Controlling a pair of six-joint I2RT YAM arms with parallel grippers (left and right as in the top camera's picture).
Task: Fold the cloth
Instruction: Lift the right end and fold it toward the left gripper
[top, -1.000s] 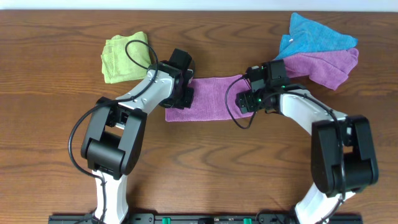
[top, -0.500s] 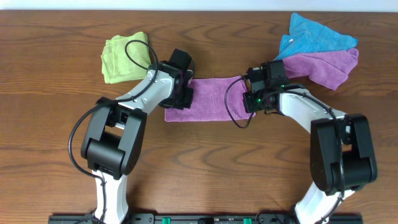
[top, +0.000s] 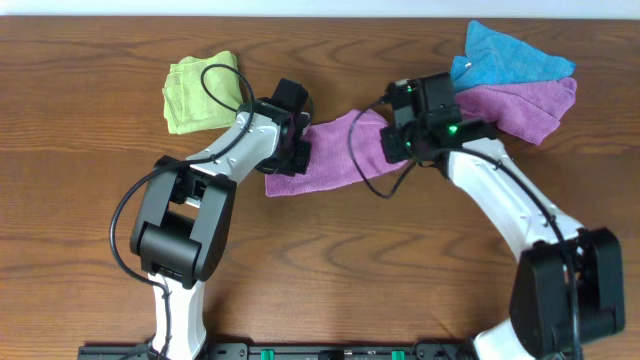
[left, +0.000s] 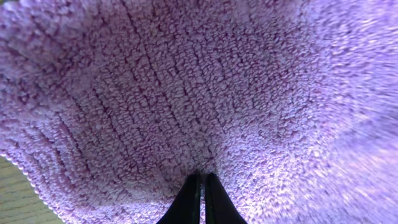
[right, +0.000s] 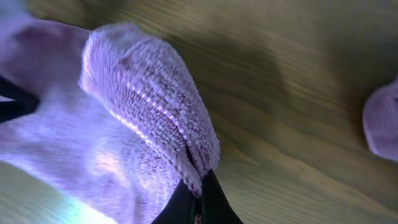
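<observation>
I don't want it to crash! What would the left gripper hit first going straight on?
The cloth: the left gripper is shut on it, and it fills the view ahead. Depth beyond is unclear.

Four cloths, two arms, one table (top: 80, 180)
It bore four cloths: one magenta cloth (top: 335, 150), one green cloth (top: 198, 92), one blue cloth (top: 505, 58), one lavender cloth (top: 525, 105); the two arms were a left arm (top: 235, 145) and a right arm (top: 490, 190)

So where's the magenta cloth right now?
Overhead, the magenta cloth lies mid-table, ends pinched in the left fingers and right fingers, green cloth to its left, lavender cloth to its right.
</observation>
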